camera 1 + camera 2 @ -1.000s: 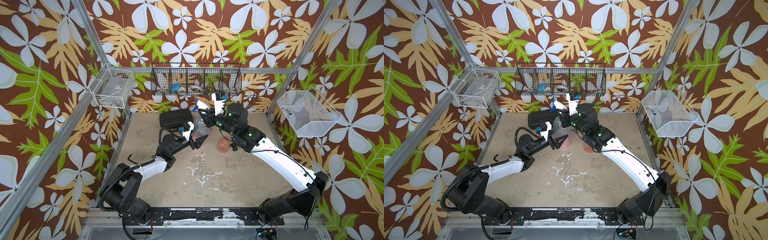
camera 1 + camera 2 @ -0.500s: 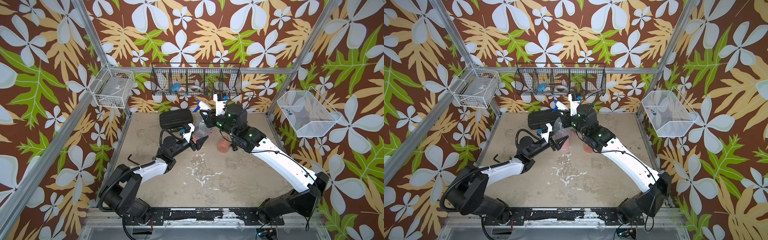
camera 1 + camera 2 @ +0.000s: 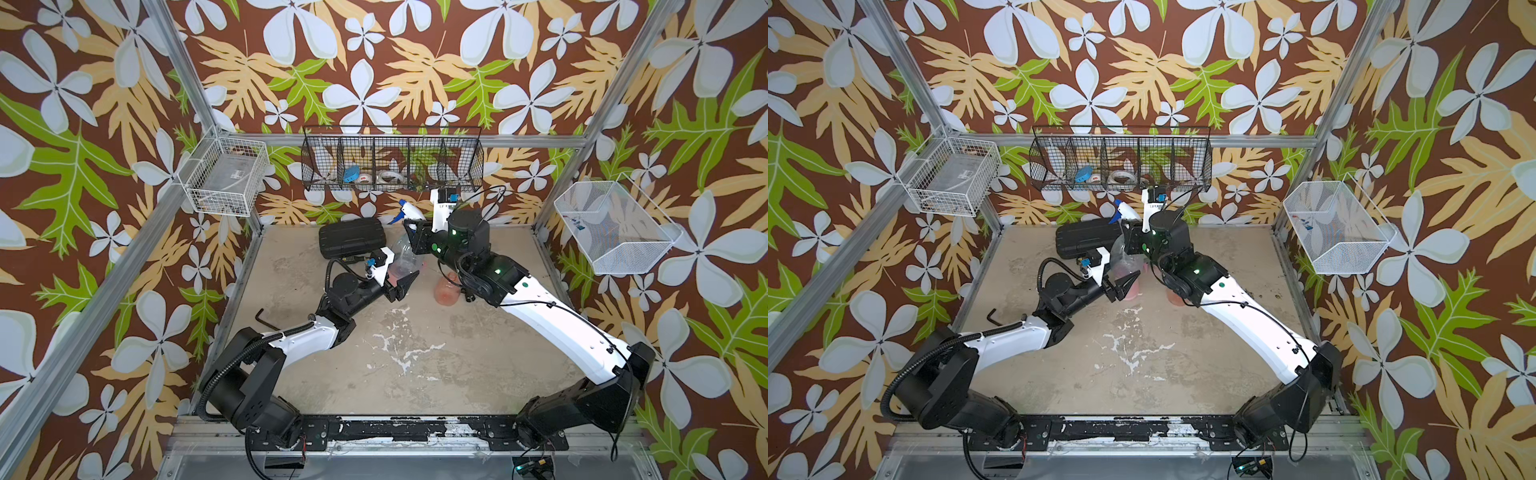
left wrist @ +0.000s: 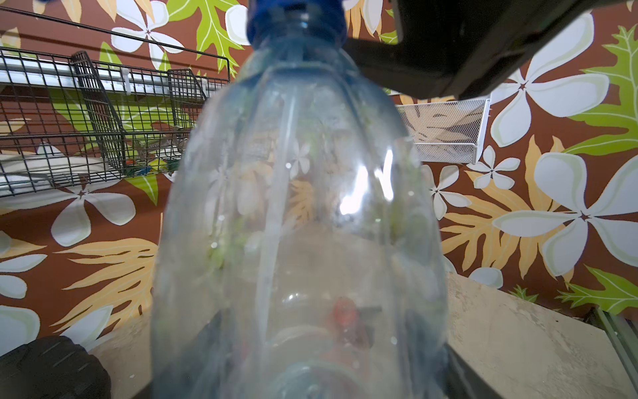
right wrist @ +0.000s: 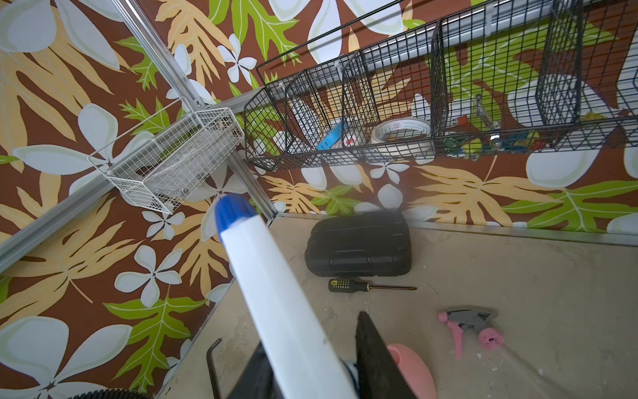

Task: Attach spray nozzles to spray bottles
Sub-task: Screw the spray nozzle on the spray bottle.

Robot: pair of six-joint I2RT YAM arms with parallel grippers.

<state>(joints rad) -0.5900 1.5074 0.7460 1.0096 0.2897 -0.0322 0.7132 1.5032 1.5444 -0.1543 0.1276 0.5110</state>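
Clear bottle (image 3: 406,258) (image 3: 1124,261) toward the back of the table (image 3: 415,365), just in front of the black case (image 3: 351,237), neck uppermost.

White-and-blue nozzle (image 3: 409,210) (image 3: 1125,210) on top of it, blue tip pointing toward the back-left corner.

Left wrist view only: bottle (image 4: 300,224) filling the frame, blue collar over the neck, thin dip tube running down inside. Cannot tell whether the collar is screwed tight.

Left gripper (image 3: 400,279) (image 3: 1123,286) at the bottle's lower body. Jaws closed against its sides, dark fingers flanking the base in the left wrist view.

Right gripper (image 3: 415,237) (image 3: 1130,237) up at the neck. Jaws pinching the nozzle; in the right wrist view its white body (image 5: 269,276) runs out between the two black fingers (image 5: 373,355).

Orange-red bottle (image 3: 445,291) standing on the table, just beside the right arm's wrist and partly hidden by it in both top views.

Right wrist view only:
- pink bottle (image 5: 411,369) close beside the gripper, cut by the frame edge
- grey-and-pink nozzle (image 5: 473,324) lying on the table, apart from any bottle
- screwdriver (image 5: 366,286) lying just in front of the case (image 5: 359,247)

Hex key (image 3: 264,320) (image 5: 214,366) near the table's left edge, well apart from the bottles.

Black wire basket (image 3: 392,164) on the back wall, tape rolls inside.
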